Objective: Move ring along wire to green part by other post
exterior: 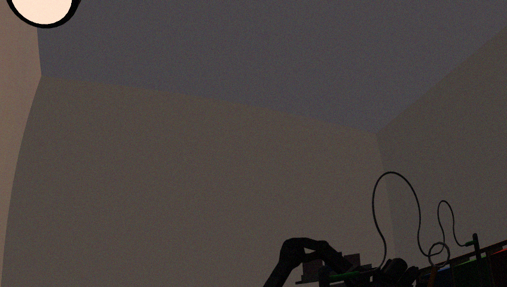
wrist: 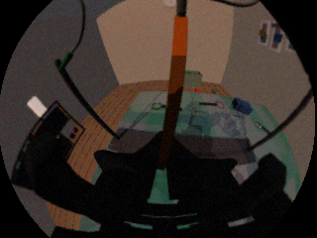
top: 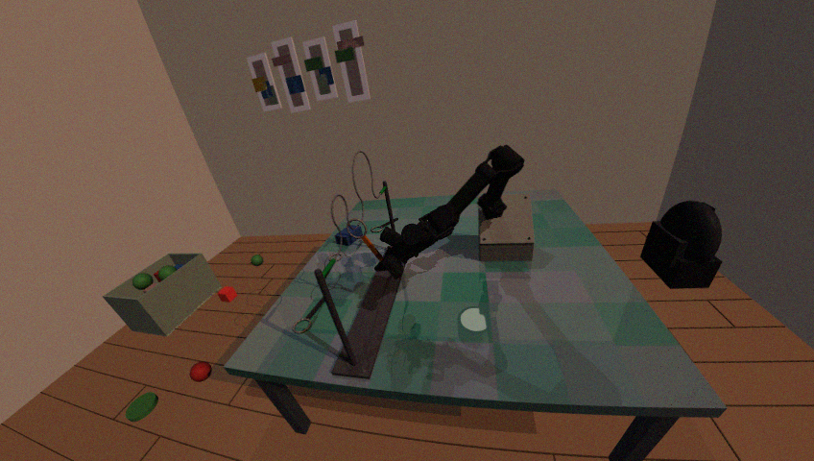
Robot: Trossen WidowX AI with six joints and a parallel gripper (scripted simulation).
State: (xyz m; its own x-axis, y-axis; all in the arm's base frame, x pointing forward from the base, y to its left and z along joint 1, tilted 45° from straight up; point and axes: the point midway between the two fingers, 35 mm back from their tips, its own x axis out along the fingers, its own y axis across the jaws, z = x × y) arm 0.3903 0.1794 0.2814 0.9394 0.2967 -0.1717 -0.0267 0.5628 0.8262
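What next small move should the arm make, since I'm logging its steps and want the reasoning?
Probably a small, slow shift of the ring along the wire, centring it first: the gripper is shut on the orange handle, and the ring sits around the low grey stretch between the two loops.

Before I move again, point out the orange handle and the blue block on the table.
Orange handle (top: 371, 248) (exterior: 433, 275) (wrist: 177, 45): top, exterior and wrist views, on its shaft.
Blue block (top: 348, 238) (wrist: 242, 106): top and wrist views, on its visible side.
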